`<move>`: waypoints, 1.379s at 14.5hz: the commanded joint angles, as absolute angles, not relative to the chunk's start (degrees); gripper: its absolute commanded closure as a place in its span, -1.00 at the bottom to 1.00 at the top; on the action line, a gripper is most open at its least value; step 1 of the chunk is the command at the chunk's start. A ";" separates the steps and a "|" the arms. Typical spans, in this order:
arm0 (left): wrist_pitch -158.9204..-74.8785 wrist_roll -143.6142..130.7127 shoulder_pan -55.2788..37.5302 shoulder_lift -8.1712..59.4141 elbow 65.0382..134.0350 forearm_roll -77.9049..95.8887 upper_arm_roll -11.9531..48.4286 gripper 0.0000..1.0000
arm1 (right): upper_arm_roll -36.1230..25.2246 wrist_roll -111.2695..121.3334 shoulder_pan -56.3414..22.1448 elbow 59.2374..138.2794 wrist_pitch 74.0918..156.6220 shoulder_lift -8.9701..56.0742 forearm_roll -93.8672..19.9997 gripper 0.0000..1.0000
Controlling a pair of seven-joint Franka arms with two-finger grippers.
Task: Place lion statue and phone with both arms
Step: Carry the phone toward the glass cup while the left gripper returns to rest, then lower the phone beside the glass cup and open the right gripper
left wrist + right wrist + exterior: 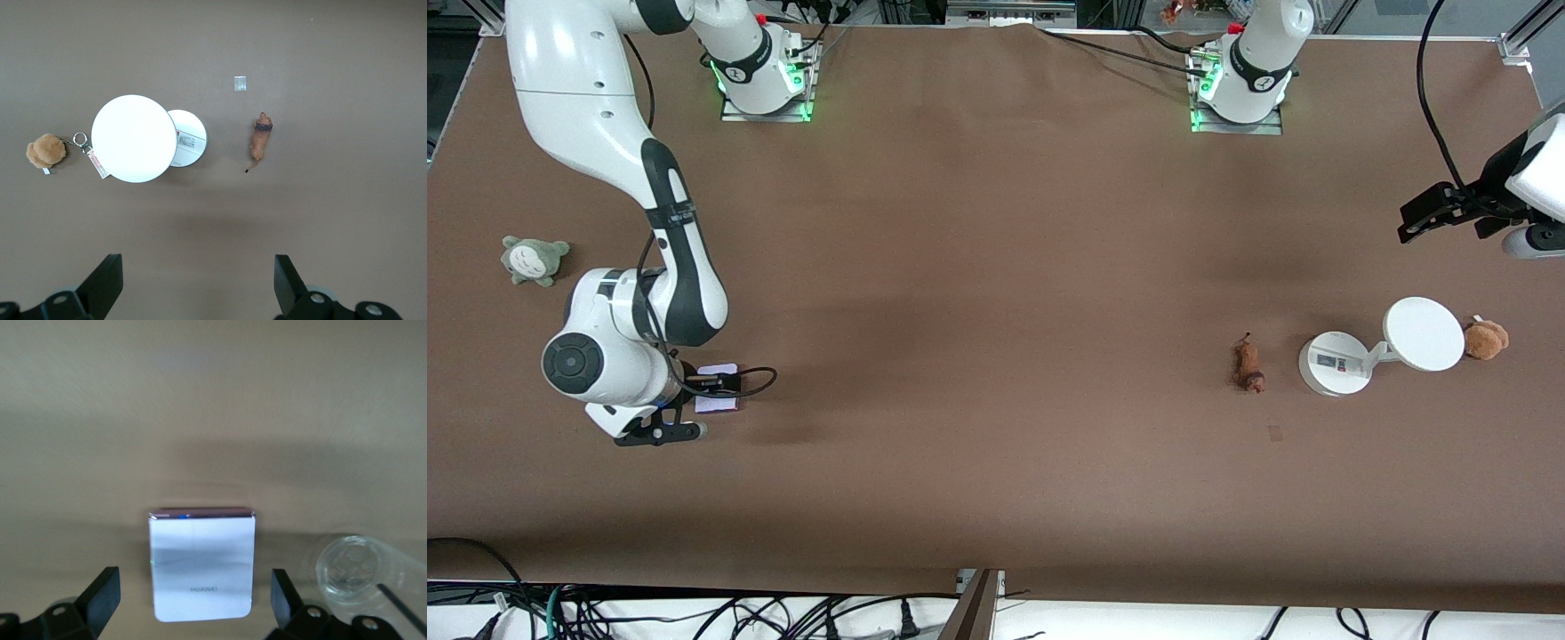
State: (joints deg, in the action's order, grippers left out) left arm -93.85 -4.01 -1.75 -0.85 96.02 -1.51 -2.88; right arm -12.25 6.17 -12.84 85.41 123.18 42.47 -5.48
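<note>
So the right gripper (660, 433) sits low at the lower left of the front view, jaws spread wide with nothing between them. In its wrist view the two black fingers (100, 593) stand on either side of the phone (202, 563), a small flat pale lavender-white slab with rounded corners, and neither seems to touch it. The phone lies flat on the brown table (996, 267), partly tucked under the wrist in the front view (718, 388). My read: it's been set down there and let go, since it lies square on the cloth with clear gaps to both fingers. There's also a clear drinking glass or cup right beside the phone.

The left gripper (1440, 212) hangs up in the air at the right edge of the front view, jaws also wide open and empty. Looks like it's waiting.

Its wrist view looks straight down on the lion statue (261, 137), a tiny long orange-brown figurine with a darker head and thin tail, lying on its side on the table (1248, 364). Just beside it is a white stand with a round base and big disc (1383, 348), and touching that disc's edge, a fuzzy brown plush keychain (1486, 339). A grey-green plush toy (534, 260) sits mid left, well apart from everything.
</note>
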 commanded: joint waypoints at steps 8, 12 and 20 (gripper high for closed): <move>-93.87 -4.48 -1.58 -0.79 95.19 -1.14 -2.72 -1.00 | -11.69 7.29 -13.36 73.74 98.12 34.30 -2.11 -1.00; -93.78 -4.31 -1.58 -0.79 95.10 -1.14 -2.72 -1.00 | -10.99 6.94 -13.45 77.77 88.09 23.06 -2.20 -1.00; -93.43 -4.13 -1.58 -0.88 95.10 -1.14 -2.81 -1.00 | -9.05 6.94 -12.66 92.89 82.27 3.96 -0.88 -1.00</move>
State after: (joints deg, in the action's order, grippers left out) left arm -93.93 -4.07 -1.75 -0.85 95.84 -1.51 -2.84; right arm -10.49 6.71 -13.43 85.81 80.83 8.51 -2.51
